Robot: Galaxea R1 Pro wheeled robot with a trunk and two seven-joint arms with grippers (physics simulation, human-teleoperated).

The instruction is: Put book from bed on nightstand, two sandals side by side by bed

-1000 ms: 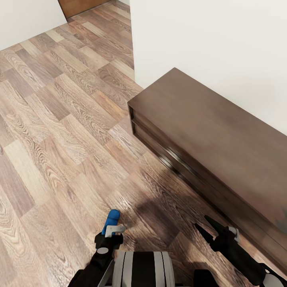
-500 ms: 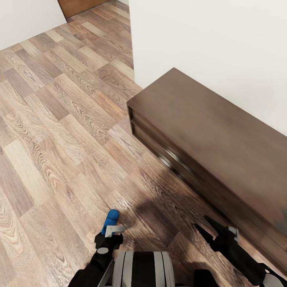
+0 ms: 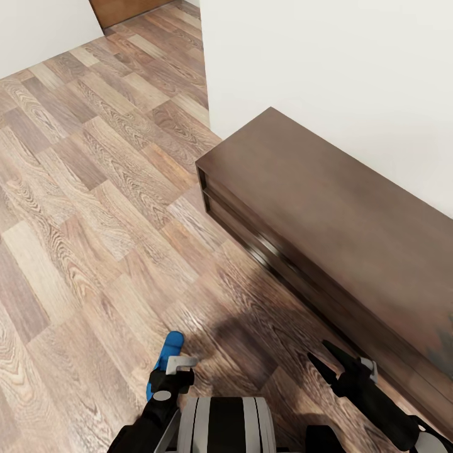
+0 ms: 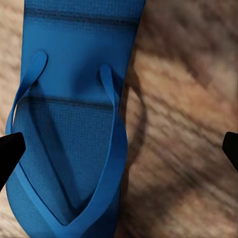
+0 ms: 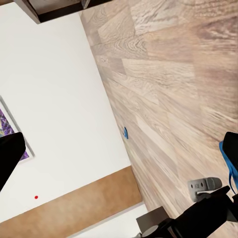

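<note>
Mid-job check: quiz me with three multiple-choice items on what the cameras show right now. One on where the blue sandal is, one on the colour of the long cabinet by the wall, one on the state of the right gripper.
1. Where is the blue sandal?
A. On top of the cabinet
B. Directly under the left gripper
C. Between the right gripper's fingers

2. What colour is the cabinet?
A. White
B. Bright blue
C. Dark brown

3. What state is the right gripper in?
A. Open and empty
B. Shut on a sandal
C. Shut on a book

Answers:
1. B: in the left wrist view, the blue sandal lies under the left gripper, whose fingertips are spread wide.
2. C: the cabinet along the white wall is dark brown wood.
3. A: the right gripper has its fingers apart, with nothing between them.
</note>
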